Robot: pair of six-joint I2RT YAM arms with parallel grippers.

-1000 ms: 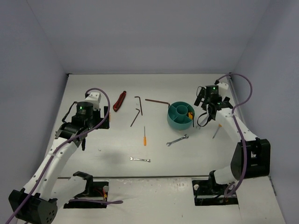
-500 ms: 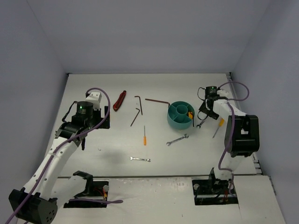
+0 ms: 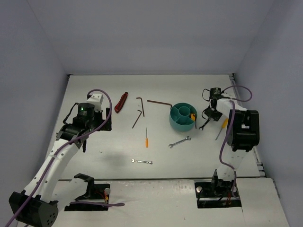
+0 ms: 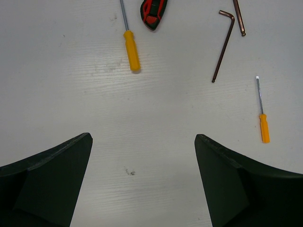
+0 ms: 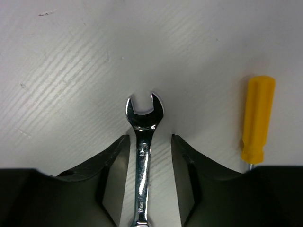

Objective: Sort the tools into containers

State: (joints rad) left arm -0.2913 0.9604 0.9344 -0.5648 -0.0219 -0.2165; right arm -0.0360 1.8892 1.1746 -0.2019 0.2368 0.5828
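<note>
Right arm's the one that moves: a second ago its gripper hangs up beside the tub with the jaws wide, and now the right gripper (image 5: pixel 150 137) is down at the table and the jaws have narrowed a lot. They straddle the shaft of a silver wrench (image 5: pixel 144 118), one finger (image 5: pixel 113 179) on each side. There's a thin strip of table showing on both sides, so it's not a pinch as far as I can see. That wrench lies flat just right of the teal tub (image 3: pixel 176 124), open end pointing away from the wrist cam, with an orange-handled screwdriver (image 5: pixel 257 120) just beside it.

Left arm hasn't budged. The left gripper (image 4: pixel 142 142) hangs over bare table, jaws spread wide, nothing between them. Ahead of it sit another orange screwdriver (image 4: pixel 131 49), the red-and-black handle (image 4: pixel 154 9), a hex key (image 4: pixel 223 45) and a smaller orange screwdriver (image 4: pixel 263 125).

Two more wrenches (image 3: pixel 180 142) (image 3: pixel 142 161) lie out on the table in front of the tub, well apart from each other.
</note>
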